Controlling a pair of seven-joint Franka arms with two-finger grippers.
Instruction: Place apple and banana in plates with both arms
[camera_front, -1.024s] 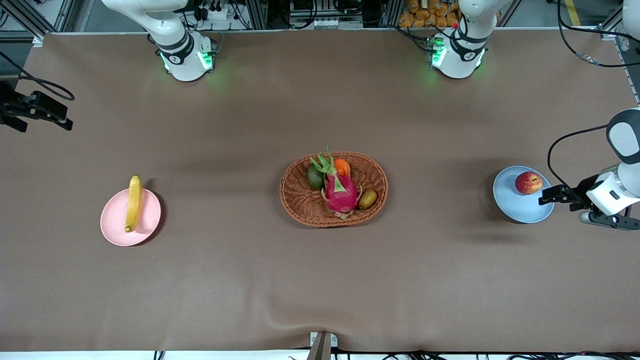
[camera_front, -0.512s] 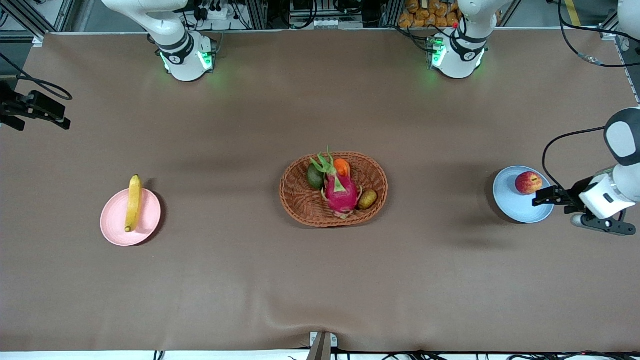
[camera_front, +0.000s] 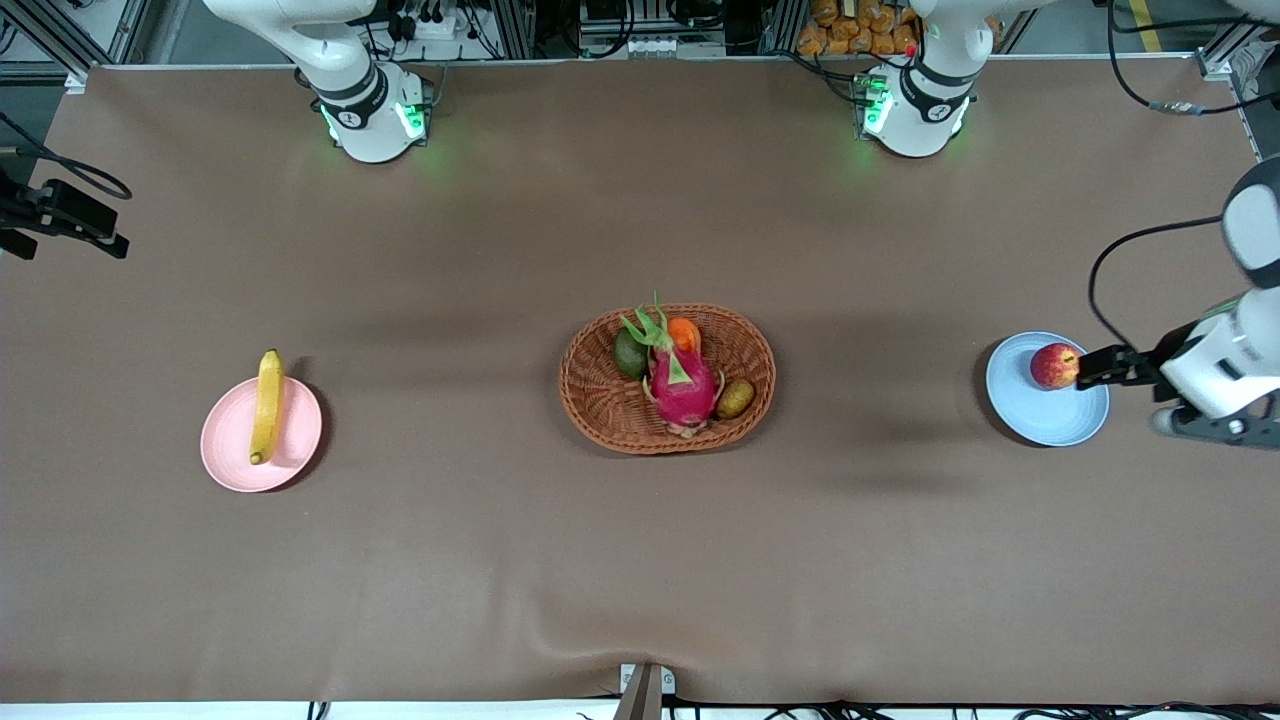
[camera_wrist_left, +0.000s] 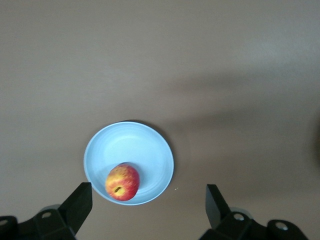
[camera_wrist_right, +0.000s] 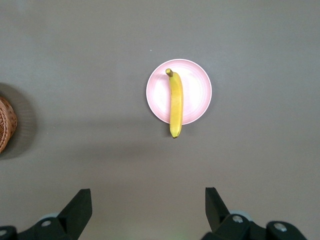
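On the brown table (camera_front: 500, 560), in the front view, a wicker basket (camera_front: 600, 410) of fruit is seen at the centre. At about nine o'clock from it, toward the right arm's end, the pink plate (camera_front: 232, 445) is found with the banana (camera_front: 267, 405) laid across it, one tip past the rim. Toward the left arm's end, at three o'clock, the light blue plate (camera_front: 1040, 420) carries the apple (camera_front: 1054, 366). The left gripper (camera_front: 1100, 368) is held over that plate's rim beside the apple; the right gripper (camera_front: 60, 215) is held over the table's edge.

In the left wrist view, the left gripper's fingers (camera_wrist_left: 80, 202) are spread wide and empty above the apple (camera_wrist_left: 122, 182) and plate (camera_wrist_left: 145, 150).

In the right wrist view, the right gripper's fingers (camera_wrist_right: 80, 207) are likewise released, with banana (camera_wrist_right: 175, 104) and plate (camera_wrist_right: 197, 90) below.
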